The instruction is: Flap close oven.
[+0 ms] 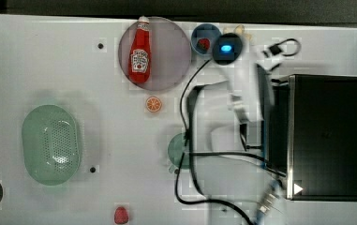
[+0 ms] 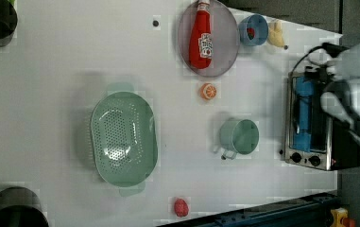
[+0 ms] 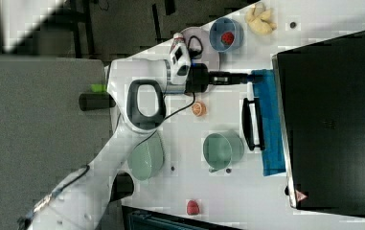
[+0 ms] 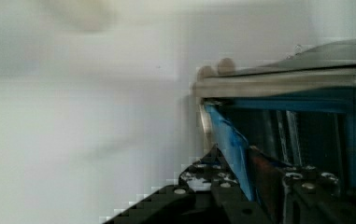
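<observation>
1. While the flap (image 3: 272,122) hangs part-open in front of the oven (image 3: 333,120), the gripper (image 4: 248,186) sits at one end of it, fingers narrowly parted astride the blue glass edge.
2. Judgement: push steadily toward the oven, following the hinge arc; avoid twisting.
3. Flap's long axis runs across the oven front; the handle (image 3: 251,123) faces away from the oven, on the gripper's side.
</observation>
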`<state>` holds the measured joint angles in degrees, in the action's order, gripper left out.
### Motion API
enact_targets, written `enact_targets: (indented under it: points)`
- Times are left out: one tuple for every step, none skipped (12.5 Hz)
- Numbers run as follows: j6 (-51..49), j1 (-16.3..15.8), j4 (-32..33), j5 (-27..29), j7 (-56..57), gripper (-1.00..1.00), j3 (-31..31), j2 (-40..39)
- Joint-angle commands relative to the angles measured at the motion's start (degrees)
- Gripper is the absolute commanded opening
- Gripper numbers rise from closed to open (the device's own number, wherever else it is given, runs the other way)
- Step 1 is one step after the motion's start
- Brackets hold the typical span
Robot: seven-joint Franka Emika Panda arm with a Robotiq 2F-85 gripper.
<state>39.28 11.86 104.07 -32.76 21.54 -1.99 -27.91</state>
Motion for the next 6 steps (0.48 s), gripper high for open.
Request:
enact_targets:
  points:
    - [2.84, 5.3, 0.3, 7.51, 16.07, -0.55, 0.67, 0.03]
    - [3.67, 6.51, 0.27, 10.63, 19.68, -0.55, 0.67, 0.19]
    - [4.1, 7.49, 0.1, 13.17, 22.64, -0.55, 0.65, 0.23]
    - [4.25, 8.39, -0.21, 15.15, 24.03, -0.55, 0.63, 0.23]
    - [4.51, 9.07, -0.3, 16.8, 24.38, -0.49, 0.66, 0.23]
    - [4.58, 9.42, -0.29, 17.27, 24.35, -0.29, 0.66, 0.18]
